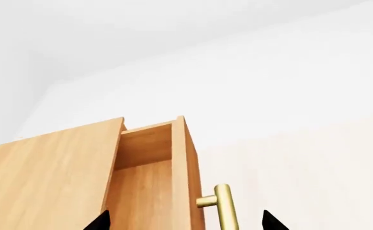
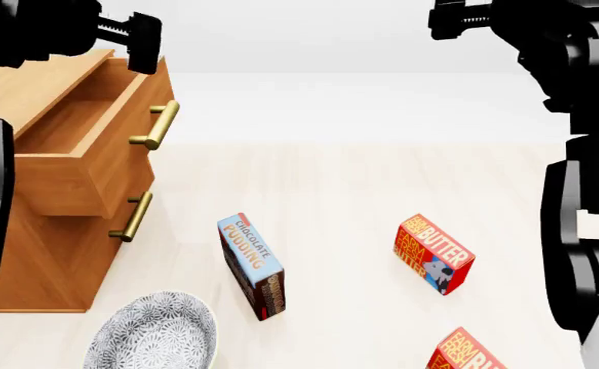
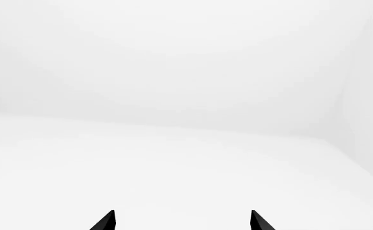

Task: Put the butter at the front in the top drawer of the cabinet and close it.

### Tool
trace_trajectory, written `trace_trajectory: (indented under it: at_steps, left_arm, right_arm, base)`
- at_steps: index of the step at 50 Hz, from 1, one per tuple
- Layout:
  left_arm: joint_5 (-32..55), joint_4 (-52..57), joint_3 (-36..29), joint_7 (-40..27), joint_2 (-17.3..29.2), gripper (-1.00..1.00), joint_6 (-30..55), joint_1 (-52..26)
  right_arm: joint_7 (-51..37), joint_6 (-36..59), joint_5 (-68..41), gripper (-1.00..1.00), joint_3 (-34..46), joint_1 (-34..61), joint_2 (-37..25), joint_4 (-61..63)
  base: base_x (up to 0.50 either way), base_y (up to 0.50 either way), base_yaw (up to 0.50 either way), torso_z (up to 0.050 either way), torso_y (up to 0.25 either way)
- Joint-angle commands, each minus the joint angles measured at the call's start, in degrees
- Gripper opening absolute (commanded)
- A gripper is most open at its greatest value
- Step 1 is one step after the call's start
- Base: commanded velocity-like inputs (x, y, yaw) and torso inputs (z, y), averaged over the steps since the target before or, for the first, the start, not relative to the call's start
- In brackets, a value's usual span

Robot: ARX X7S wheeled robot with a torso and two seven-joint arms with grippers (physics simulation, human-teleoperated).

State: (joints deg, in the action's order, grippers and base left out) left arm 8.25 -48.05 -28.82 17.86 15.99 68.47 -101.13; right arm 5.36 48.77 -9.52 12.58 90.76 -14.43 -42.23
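The cabinet point(image 2: 53, 254) stands at the left of the head view, its top drawer point(image 2: 68, 165) pulled out and empty, brass handle point(image 2: 155, 125) on the front. Two butter boxes lie on the table. The front one point(image 2: 468, 352) is cut off by the view's lower edge; the other point(image 2: 434, 254) lies farther back. My left gripper point(image 1: 185, 224) is open just off the drawer's front, with the drawer's front panel point(image 1: 185, 182) and its handle point(image 1: 224, 206) showing between the fingertips. My right gripper point(image 3: 181, 223) hangs open high up, facing blank white wall, holding nothing.
A chocolate pudding box point(image 2: 251, 265) lies between the cabinet and the butter boxes. A patterned grey bowl point(image 2: 155, 334) sits in front of the cabinet. The lower drawer's handle point(image 2: 132, 217) shows it shut. My right arm point(image 2: 576, 154) fills the head view's right edge.
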Motion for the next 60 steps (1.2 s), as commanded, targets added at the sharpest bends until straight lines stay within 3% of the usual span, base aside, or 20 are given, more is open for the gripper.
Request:
trace_trajectory:
  at_steps: [1,21,60]
  left_arm:
    - [0.53,-0.44,-0.20,1.01,1.21,1.00,2.98,0.93]
    - [0.73,-5.86,-0.81,1.75,-0.11,1.00,1.73,1.40]
    - [1.69,-3.39,-0.72,1.43,0.88,1.00,3.38,6.44]
  right_arm:
    - [0.01,-0.44,-0.06,1.00,0.32,-0.34,0.27,-0.81]
    - [-0.16,1.05,-0.41,1.00,0.43,-1.33,-0.53,1.49]
    - [-0.14,0.44,-0.60,1.00,1.31,-1.18,-0.19,0.33]
  base:
    - [0.00,0.00,0.00,0.000,0.000]
    - [0.00,0.00,0.00,0.000,0.000]
    - [0.00,0.00,0.00,0.000,0.000]
